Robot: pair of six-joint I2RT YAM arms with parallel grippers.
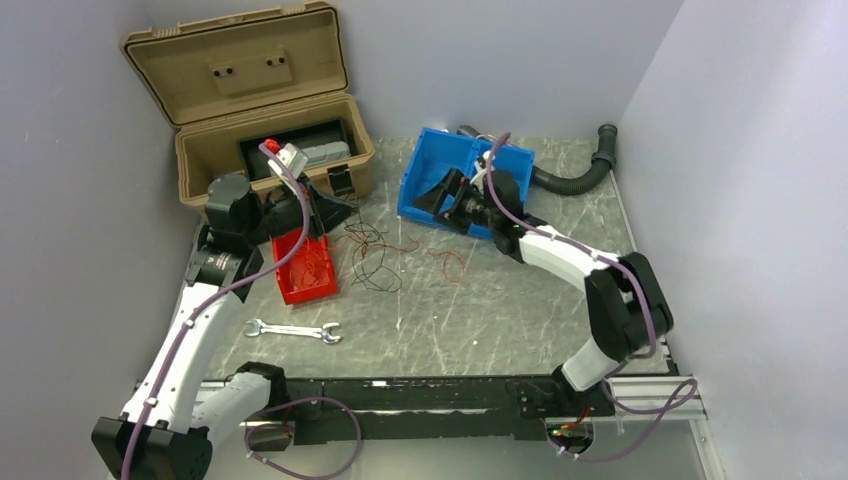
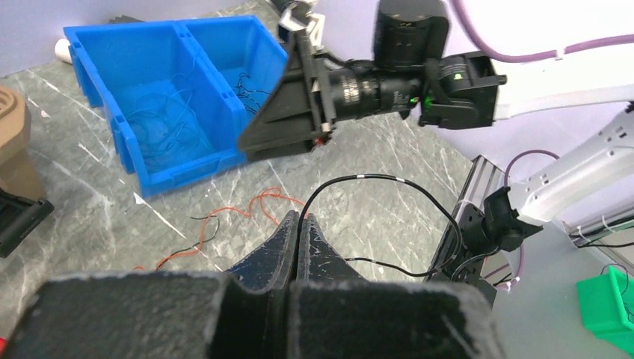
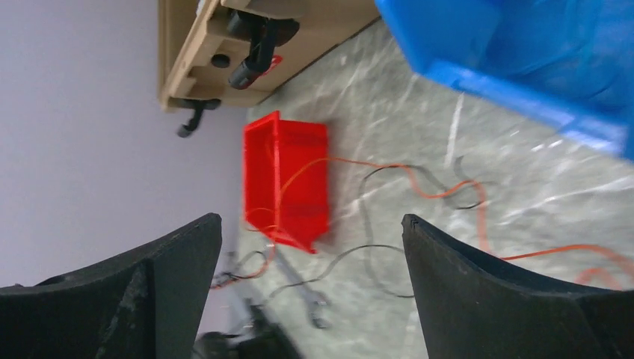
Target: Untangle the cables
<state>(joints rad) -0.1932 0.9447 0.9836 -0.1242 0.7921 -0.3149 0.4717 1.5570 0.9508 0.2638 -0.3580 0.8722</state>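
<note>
The top view looks down from high behind the near edge over the grey marbled tabletop; the left wrist view sits low, facing the blue plastic two-compartment bin; the right wrist view, rolled sideways, faces the red plastic bin; all share the thin orange-red and black cables mid-table.

Pinches a black cable between the closed tips of the left tool, looped up and rightward over the grey bench. Leaves orange-red cables loose just beyond those tips. Keeps thin cables inside both compartments of a blue bin, upper left. Sets the right tool just beside that bin's near corner.
</note>
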